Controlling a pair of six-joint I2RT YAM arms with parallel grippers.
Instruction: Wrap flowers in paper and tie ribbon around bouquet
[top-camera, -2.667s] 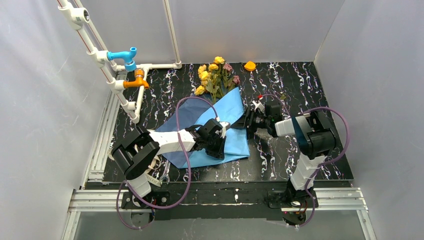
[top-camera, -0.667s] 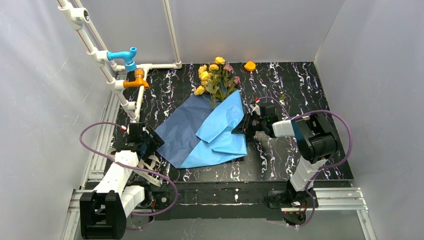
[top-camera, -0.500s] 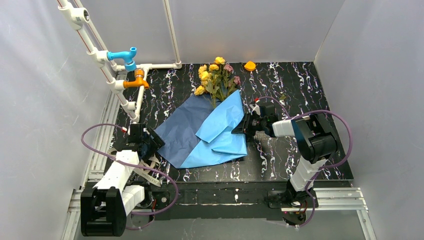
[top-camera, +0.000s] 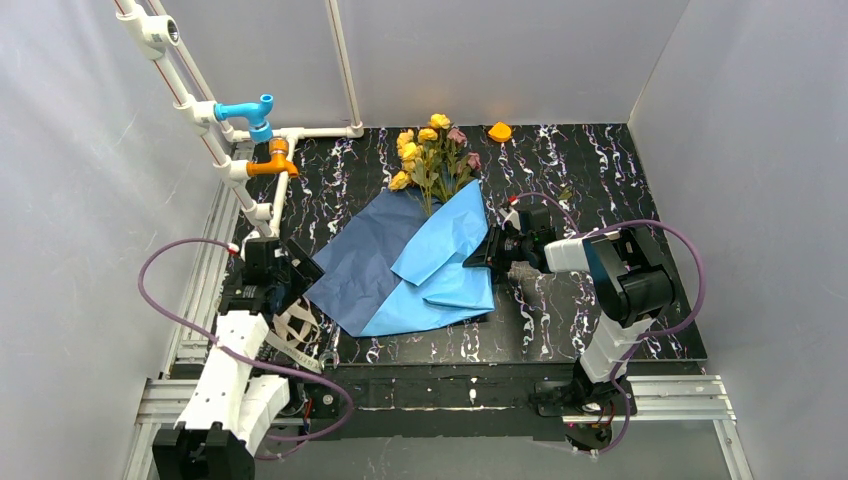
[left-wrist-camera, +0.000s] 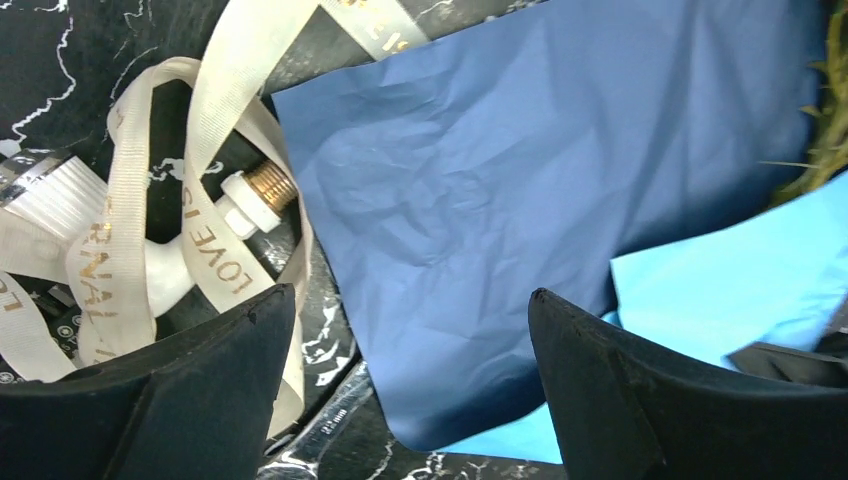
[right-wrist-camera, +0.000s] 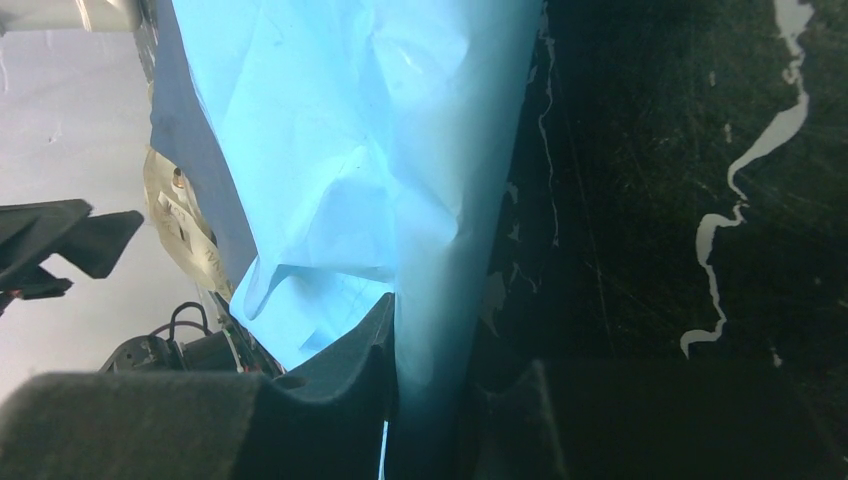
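- Lying on the black table (top-camera: 600, 160), the paper (top-camera: 400, 265) is partly folded, its light side over its dark side.
- The flowers (top-camera: 432, 155) lie at the far end of the paper, with their heads poking out past its edge.
- The ribbon (left-wrist-camera: 215, 150) sits in loose loops just beside the paper's left corner, with a white pipe piece (left-wrist-camera: 245, 205) among the loops.
- The left gripper (left-wrist-camera: 405, 300) hangs above the ribbon and the paper corner, jaws wide apart, holding nothing.
- The right gripper (right-wrist-camera: 455, 340) pinches the paper's right edge, jaws nearly closed on it.
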